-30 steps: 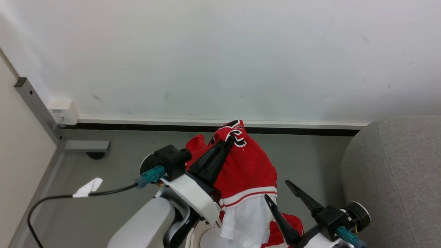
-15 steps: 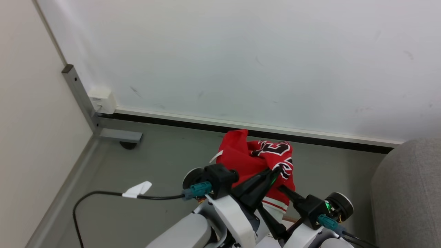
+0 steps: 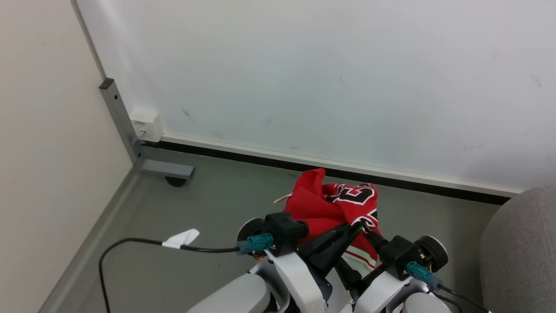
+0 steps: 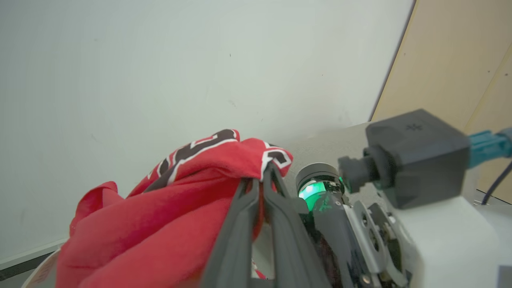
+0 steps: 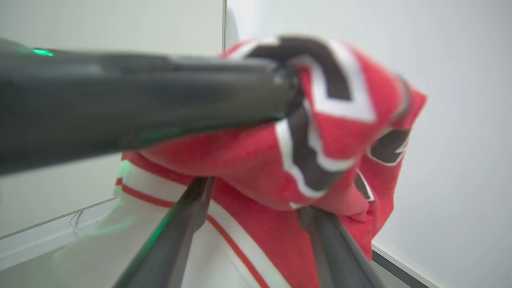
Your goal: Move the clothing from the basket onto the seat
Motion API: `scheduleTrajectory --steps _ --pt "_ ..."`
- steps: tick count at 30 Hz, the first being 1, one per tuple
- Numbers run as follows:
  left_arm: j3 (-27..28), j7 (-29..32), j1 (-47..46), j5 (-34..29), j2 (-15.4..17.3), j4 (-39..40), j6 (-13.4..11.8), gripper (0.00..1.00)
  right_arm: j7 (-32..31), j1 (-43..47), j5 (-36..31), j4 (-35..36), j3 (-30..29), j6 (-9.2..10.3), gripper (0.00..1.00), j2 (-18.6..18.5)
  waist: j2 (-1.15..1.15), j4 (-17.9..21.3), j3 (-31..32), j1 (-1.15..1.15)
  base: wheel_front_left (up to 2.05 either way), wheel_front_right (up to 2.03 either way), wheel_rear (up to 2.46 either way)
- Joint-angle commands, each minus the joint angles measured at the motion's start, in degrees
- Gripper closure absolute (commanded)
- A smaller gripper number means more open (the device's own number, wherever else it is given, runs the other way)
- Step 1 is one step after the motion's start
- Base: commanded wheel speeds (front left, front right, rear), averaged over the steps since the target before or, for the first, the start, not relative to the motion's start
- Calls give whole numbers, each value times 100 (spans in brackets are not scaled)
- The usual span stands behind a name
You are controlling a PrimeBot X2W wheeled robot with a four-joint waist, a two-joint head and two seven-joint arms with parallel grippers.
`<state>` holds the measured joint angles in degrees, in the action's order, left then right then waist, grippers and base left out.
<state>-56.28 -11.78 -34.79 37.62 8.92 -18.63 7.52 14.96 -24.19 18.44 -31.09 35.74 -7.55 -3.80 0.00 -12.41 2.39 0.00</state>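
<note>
above the floor point(image 3: 208, 204) near the wall point(image 3: 304, 78), our left gripper point(image 4: 264, 173) is clenched on the clothing point(image 3: 339, 204); our right gripper point(image 5: 256, 196), spread open, has closed in under it. next, we judge, the right closes on it, then the left lets go.

Head view: high, facing down toward wall point(image 3: 304, 78), clothing point(image 3: 334, 204) at 5 o'clock. Wrist views: very close, sharing clothing, wall.
</note>
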Motion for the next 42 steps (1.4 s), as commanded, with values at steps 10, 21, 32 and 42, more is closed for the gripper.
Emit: scheduleTrajectory --steps 10,21,32,42 --pt "18 -122 -78 137 59 -111 -2 100 11 108 33 298 -111 12 100 -29 0 86 -32 0 0 0 0" --pt "99 -195 -66 180 122 -272 -38 100 11 229 129 451 -18 12 100 -98 0 179 -50 0 0 0 0" --pt "159 -256 -62 170 163 -404 -78 100 11 331 215 523 71 12 100 -173 0 301 -42 0 0 0 0" --pt "145 -274 -29 147 152 -423 -102 69 11 381 205 595 -7 12 100 -231 0 425 -31 0 0 0 0"
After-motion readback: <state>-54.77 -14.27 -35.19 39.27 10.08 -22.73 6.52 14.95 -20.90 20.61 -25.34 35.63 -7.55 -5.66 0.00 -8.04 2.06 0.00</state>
